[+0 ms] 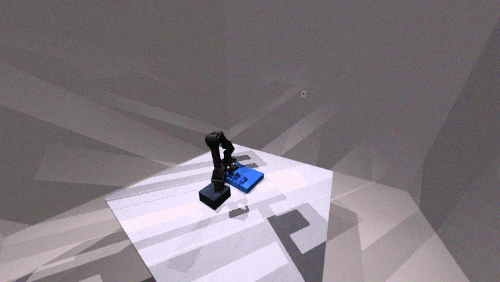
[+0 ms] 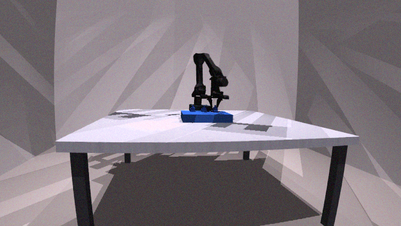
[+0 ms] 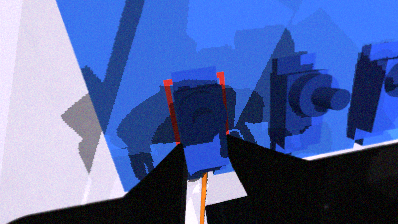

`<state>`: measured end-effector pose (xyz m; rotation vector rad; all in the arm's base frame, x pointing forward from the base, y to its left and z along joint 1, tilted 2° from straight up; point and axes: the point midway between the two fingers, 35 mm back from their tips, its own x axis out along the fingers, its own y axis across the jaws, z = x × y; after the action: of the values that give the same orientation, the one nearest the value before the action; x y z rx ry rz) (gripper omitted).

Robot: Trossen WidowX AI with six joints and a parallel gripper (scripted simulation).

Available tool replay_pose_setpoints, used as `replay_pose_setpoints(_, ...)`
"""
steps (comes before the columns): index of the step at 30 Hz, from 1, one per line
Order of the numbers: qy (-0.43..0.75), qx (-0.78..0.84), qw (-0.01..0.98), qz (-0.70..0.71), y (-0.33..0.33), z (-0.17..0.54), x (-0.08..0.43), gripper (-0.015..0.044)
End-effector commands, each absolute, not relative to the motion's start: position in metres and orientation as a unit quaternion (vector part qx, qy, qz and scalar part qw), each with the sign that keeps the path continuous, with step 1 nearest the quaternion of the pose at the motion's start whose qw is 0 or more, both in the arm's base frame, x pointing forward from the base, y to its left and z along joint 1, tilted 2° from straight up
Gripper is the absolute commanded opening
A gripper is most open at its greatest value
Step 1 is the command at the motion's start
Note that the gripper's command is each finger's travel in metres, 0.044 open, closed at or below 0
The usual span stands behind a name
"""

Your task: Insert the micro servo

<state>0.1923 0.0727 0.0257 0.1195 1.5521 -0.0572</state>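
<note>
- Now the gripper (image 3: pixel 205 150) is clamped on the servo (image 3: pixel 201 117), held over the deck (image 3: pixel 150 40) between the red pocket marks (image 3: pixel 171 107).
- Beside the servo, two mounted servos (image 3: pixel 300 97) stand to its right, apart from it.
- Below it, an orange cable (image 3: pixel 203 197) hangs between the fingers.

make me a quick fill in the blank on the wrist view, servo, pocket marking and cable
1. The jaws of the gripper are shut on the loose micro ____.
2. The marked pocket on the deck is outlined in ____.
3. The cable trailing from the held part is ____ in colour.
4. The other servos already mounted in the deck are ____ in colour.

Missing words: servo; red; orange; blue
</note>
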Motion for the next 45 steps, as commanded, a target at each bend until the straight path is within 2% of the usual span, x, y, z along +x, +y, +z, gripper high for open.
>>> replay_pose_setpoints(1, 0.699, 0.055, 0.712, -0.028, 0.073, 0.022, 0.192, 0.0)
replay_pose_setpoints(5, 0.699, 0.055, 0.712, -0.028, 0.073, 0.018, 0.192, 0.0)
replay_pose_setpoints(12, 0.699, 0.055, 0.712, -0.028, 0.073, 0.02, 0.192, 0.0184)
replay_pose_setpoints(23, 0.7, 0.055, 0.712, -0.028, 0.07, 0.055, 0.185, 0.0187)
replay_pose_setpoints(27, 0.699, 0.054, 0.713, -0.026, 0.071, 0.062, 0.201, 0.0292)
replay_pose_setpoints(33, 0.697, 0.054, 0.714, -0.027, 0.067, 0.095, 0.251, 0.044)
replay_pose_setpoints(39, 0.696, 0.054, 0.716, -0.028, 0.056, 0.122, 0.297, 0.044)
replay_pose_setpoints(45, 0.694, 0.056, 0.717, -0.029, 0.056, 0.146, 0.293, 0.044)
